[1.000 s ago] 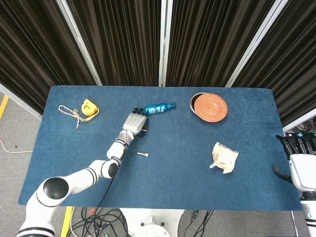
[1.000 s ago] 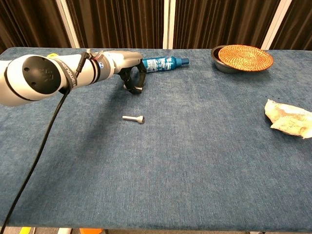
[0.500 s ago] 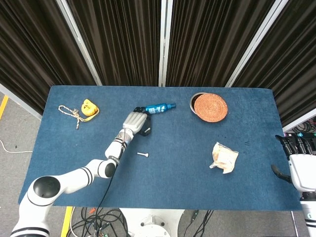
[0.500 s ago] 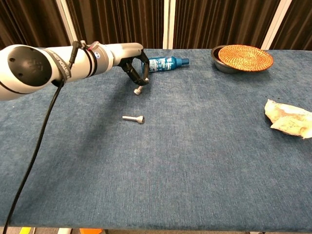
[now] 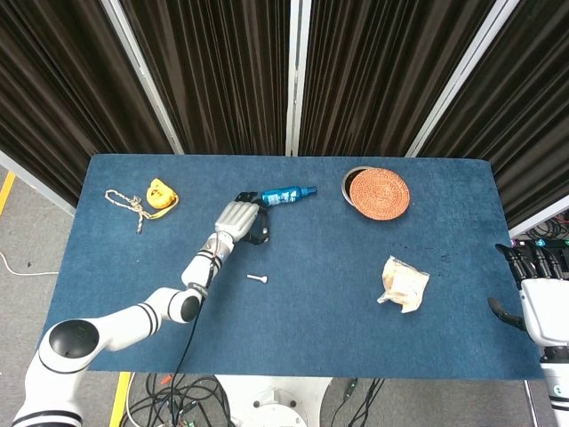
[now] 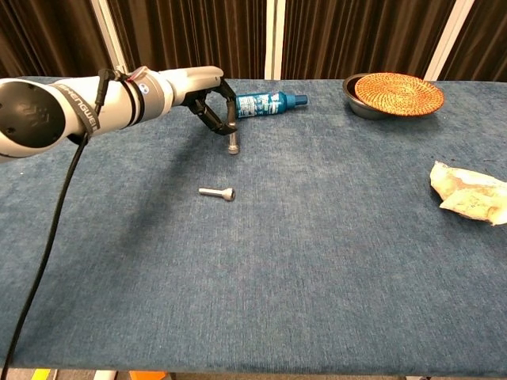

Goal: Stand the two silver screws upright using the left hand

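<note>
One silver screw (image 6: pixel 232 143) stands about vertical on the blue table (image 6: pixel 317 261), near the blue bottle. My left hand (image 6: pixel 198 91) reaches over it from the left, and its dark fingertips (image 6: pixel 225 120) pinch the screw's upper end. In the head view the left hand (image 5: pixel 236 219) covers that screw. The second silver screw (image 6: pixel 217 192) lies flat on its side nearer the front, also visible in the head view as a screw (image 5: pixel 258 278) below the hand. My right hand (image 5: pixel 542 301) hangs off the table's right edge, fingers apart and holding nothing.
A blue bottle (image 6: pixel 266 103) lies on its side just behind the left hand. A woven lid on a bowl (image 6: pixel 396 93) sits at the back right, a crumpled packet (image 6: pixel 470 194) at the right, and a yellow tape measure with cord (image 5: pixel 158 197) at the back left.
The left hand has risen and drawn back a little with the screw. The screw went from hidden under the fingers, to tilted, to about vertical. The lying screw and right hand are unmoved.
</note>
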Motion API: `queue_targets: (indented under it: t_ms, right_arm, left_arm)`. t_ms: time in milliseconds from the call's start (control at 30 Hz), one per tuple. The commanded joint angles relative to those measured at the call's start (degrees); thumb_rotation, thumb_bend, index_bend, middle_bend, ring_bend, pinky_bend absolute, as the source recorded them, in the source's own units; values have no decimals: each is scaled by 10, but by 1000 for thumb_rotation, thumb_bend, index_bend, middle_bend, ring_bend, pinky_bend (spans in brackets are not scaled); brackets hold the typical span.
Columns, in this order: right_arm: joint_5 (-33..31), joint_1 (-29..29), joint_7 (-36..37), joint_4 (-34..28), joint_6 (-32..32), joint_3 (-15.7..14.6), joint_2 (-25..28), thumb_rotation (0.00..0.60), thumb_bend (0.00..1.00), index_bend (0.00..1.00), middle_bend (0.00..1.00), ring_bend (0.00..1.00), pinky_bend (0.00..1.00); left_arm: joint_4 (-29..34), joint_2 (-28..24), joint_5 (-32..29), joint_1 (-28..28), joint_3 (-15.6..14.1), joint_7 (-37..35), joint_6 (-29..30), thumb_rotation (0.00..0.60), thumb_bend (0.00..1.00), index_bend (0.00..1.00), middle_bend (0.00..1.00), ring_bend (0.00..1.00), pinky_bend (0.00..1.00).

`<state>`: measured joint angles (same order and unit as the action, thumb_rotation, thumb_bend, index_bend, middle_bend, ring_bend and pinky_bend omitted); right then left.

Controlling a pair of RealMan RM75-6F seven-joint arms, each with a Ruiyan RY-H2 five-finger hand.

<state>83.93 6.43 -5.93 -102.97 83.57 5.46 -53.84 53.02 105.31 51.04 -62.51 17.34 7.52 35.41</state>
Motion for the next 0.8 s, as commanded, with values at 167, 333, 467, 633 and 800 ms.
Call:
queue_targets:
  t_ms: [167, 333, 467, 633, 800]
  right_arm:
    - [1, 0, 3, 1, 0, 0, -1, 600, 141, 125, 209, 44, 90]
    - [2, 0, 6, 4, 0, 0, -2, 600, 141, 125, 210, 45, 90]
    - [5, 3, 8, 7, -2, 0, -4, 600, 141, 125, 211, 45, 90]
    - [7, 2, 11, 10, 2, 1, -5, 600, 141, 125, 212, 45, 90]
    - [8, 2, 14, 13, 2, 1, -6, 600, 141, 125, 212, 45, 90]
  left_arm:
    - [7, 0, 20, 6, -9, -1, 9, 470, 343, 534, 211, 32, 12]
    - [16, -3, 29, 12, -11, -4, 15, 450, 343, 526, 211, 32, 11]
    - [20, -5, 34, 15, -12, -2, 20, 415, 345, 509, 211, 32, 10]
    - [26, -8, 32, 14, -12, 5, 20, 396, 347, 474, 210, 32, 10]
    - [54, -24, 44, 24, -15, 9, 38, 385, 344, 400, 209, 32, 10]
